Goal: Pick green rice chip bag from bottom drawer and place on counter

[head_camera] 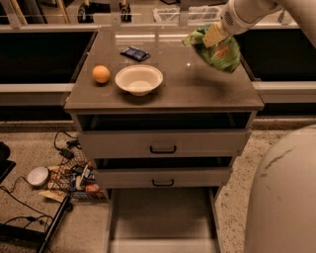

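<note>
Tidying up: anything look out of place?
Loose packets and cables lie strewn on the floor left of the cabinet; the bottom drawer is open. The gripper is releasing the green rice chip bag above the counter.

Crinkled, shiny green foil rice chip bag is being released from the smooth, pale, plastic-looking gripper above the right rear corner of the glossy, reflective grey-brown counter.

White arm seen at 1 o'clock, perforated grille at wrist. Tan-yellow gripper at tip, letting go of green rice chip bag. Rounded white base at 5 o'clock, faintly scuffed.
</note>
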Action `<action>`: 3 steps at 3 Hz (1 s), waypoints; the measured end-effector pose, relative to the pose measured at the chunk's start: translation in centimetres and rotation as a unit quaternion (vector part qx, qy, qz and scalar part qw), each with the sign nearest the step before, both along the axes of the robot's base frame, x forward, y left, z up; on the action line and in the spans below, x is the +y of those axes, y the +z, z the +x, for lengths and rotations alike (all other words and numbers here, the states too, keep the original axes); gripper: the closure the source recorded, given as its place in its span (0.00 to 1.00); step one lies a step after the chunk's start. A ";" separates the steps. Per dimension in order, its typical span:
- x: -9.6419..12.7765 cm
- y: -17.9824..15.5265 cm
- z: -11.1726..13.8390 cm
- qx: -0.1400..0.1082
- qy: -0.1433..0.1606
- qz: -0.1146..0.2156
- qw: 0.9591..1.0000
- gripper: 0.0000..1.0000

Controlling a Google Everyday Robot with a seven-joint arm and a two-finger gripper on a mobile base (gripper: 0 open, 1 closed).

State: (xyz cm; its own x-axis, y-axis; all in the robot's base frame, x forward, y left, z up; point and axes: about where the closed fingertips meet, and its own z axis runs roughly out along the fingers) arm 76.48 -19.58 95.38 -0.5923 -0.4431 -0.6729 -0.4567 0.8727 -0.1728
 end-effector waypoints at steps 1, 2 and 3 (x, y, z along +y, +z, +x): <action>0.1 -0.2 0.1 0.002 0.001 0.000 1.000 0.00; 0.2 -0.2 0.0 0.002 0.001 0.000 1.000 0.00; 0.6 2.6 -0.8 0.002 0.023 0.003 1.000 0.00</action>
